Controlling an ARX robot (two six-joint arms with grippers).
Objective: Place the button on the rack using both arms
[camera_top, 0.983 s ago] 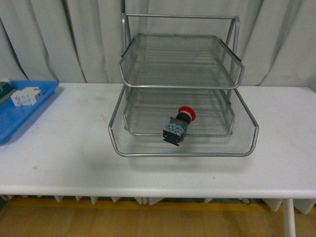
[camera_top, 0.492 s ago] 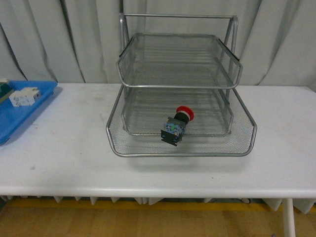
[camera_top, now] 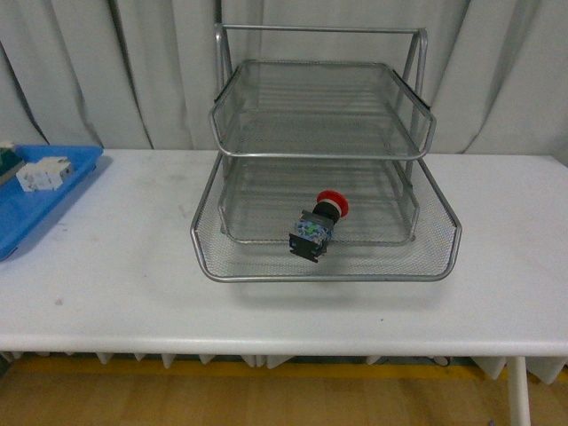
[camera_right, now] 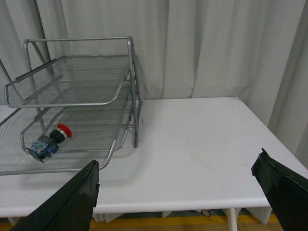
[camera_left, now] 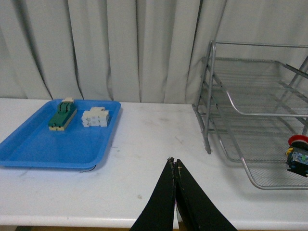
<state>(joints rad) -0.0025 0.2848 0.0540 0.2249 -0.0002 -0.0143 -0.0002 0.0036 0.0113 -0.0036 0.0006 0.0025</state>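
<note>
White desk (camera_top: 115,266) carries everything. Rack (camera_top: 319,156) stands at centre, far side, its lowest tier pulled out toward the near edge. Blue tray (camera_top: 27,222) sits far left, well apart from the rack.

Neither arm shows in the front view. Left gripper (camera_left: 175,162) has its fingers pressed together with nothing between them, and is held in front of the desk's near edge, facing the gap between tray and rack. Right gripper (camera_right: 177,166) is spread wide and empty, to the right of the rack, not touching it.

Button (camera_top: 318,224) lies on its side, seemingly on the lowest tier's mesh near its middle, red cap toward far right, dark body toward the near rim. Can't tell whether it touches the middle tier's front rim.

In the tray: a green block (camera_left: 62,114) and a white part (camera_left: 95,117), side by side.

Placement looks done.

Risks:
- The button rests tilted on a round cap, so a knock to the rack from either arm could roll it.
- Sliding the pulled-out tier back could jam the button against the middle tier's rim.
</note>
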